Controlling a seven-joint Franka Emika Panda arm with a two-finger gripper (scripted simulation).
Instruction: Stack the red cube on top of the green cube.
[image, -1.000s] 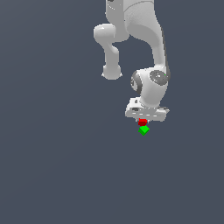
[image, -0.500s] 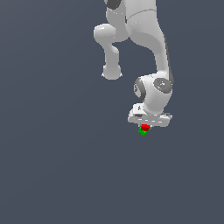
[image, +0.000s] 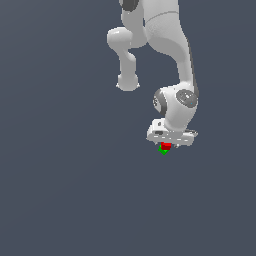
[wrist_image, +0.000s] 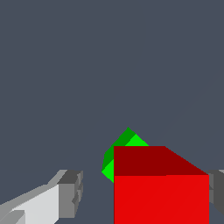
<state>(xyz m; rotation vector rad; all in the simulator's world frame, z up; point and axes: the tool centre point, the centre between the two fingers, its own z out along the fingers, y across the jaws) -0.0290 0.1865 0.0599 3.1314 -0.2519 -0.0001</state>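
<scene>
The red cube (image: 166, 145) sits right under my gripper (image: 168, 144) and against the top of the green cube (image: 163, 150), which peeks out below it towards the exterior view's left. In the wrist view the red cube (wrist_image: 161, 192) fills the foreground between my fingers. The green cube (wrist_image: 124, 146) shows partly from behind it, turned at an angle. One finger (wrist_image: 68, 192) stands apart from the red cube with a dark gap between them. The other finger (wrist_image: 217, 188) is at the cube's edge. My gripper (wrist_image: 146, 190) looks open around the red cube.
The white arm (image: 165, 50) rises above the cubes in the exterior view. A plain dark grey floor (image: 60, 190) lies all around, with no other objects in sight.
My gripper has come down with the red cube. The gap between the red and green cubes has closed, and the red one now covers most of the green one.
</scene>
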